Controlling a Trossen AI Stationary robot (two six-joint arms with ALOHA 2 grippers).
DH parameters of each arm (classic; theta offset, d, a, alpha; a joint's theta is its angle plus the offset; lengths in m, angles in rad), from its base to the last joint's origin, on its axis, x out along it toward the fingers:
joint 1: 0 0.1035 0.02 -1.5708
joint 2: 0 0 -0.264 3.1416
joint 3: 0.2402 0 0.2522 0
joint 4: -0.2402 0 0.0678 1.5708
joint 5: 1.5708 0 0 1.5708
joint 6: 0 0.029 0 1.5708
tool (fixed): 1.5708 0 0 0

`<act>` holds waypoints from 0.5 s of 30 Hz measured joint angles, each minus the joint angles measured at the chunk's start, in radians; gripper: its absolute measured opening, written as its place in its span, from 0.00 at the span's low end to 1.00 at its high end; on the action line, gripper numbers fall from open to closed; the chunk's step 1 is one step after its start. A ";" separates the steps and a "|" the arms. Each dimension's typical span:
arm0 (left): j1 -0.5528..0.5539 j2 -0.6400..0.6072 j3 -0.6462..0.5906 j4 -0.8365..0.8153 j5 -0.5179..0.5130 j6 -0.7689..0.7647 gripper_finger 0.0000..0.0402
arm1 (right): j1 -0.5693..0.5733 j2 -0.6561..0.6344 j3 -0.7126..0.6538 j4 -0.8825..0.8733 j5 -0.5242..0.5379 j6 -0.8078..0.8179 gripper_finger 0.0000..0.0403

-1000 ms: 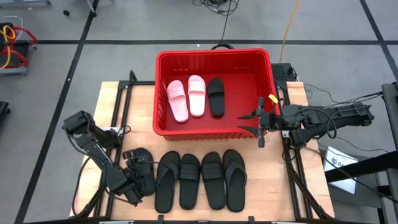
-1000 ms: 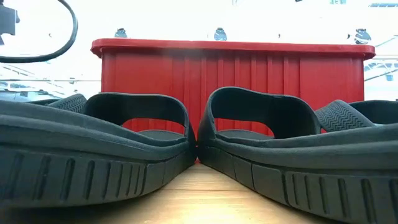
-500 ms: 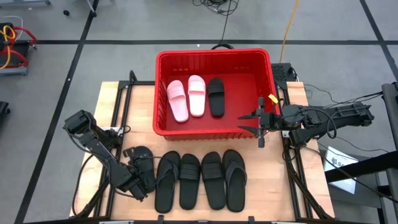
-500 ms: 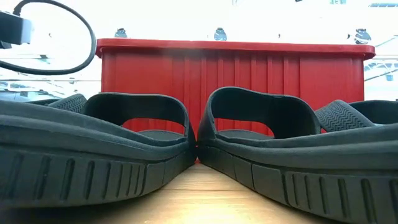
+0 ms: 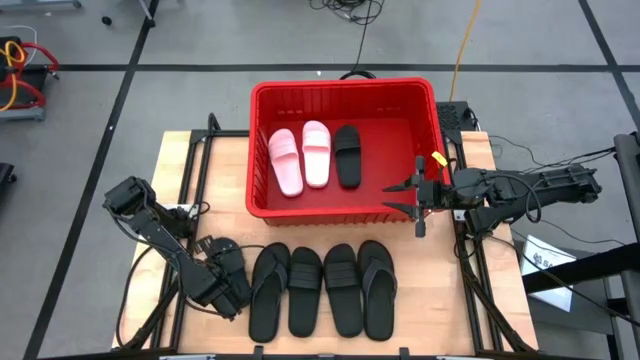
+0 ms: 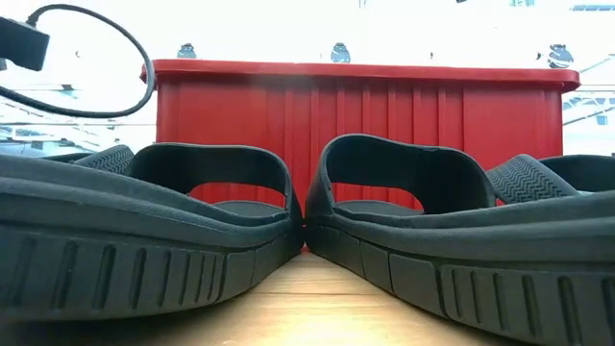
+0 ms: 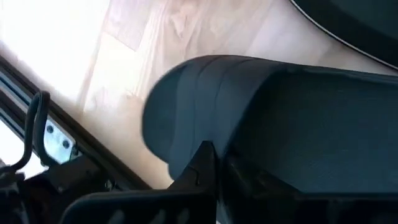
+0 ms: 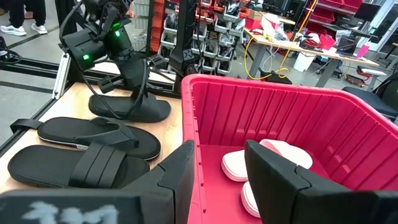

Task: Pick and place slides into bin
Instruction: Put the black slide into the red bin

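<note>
Gripping the leftmost black slide (image 5: 228, 270) at the table's (image 5: 180, 160) left front, the left gripper (image 5: 222, 283) is clamped on it; lifting it into the red bin (image 5: 344, 92) seems next. The right gripper (image 5: 416, 196) waits, fingers apart, at the bin's right wall.

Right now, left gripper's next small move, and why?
Probably lift straight up. The left gripper has shut on the leftmost black slide, which lies on the table beside four more. The bin holds three slides, and the right gripper waits open at its rim.
</note>
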 joint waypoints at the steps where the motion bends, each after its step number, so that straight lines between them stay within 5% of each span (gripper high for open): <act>1: 0.000 0.000 0.014 -0.016 0.007 0.000 0.00 | 0.000 0.000 0.000 0.003 0.000 0.000 0.32; 15: -0.011 0.000 0.363 -0.233 -0.064 0.040 0.00 | 0.000 0.000 0.000 0.005 0.000 0.026 0.32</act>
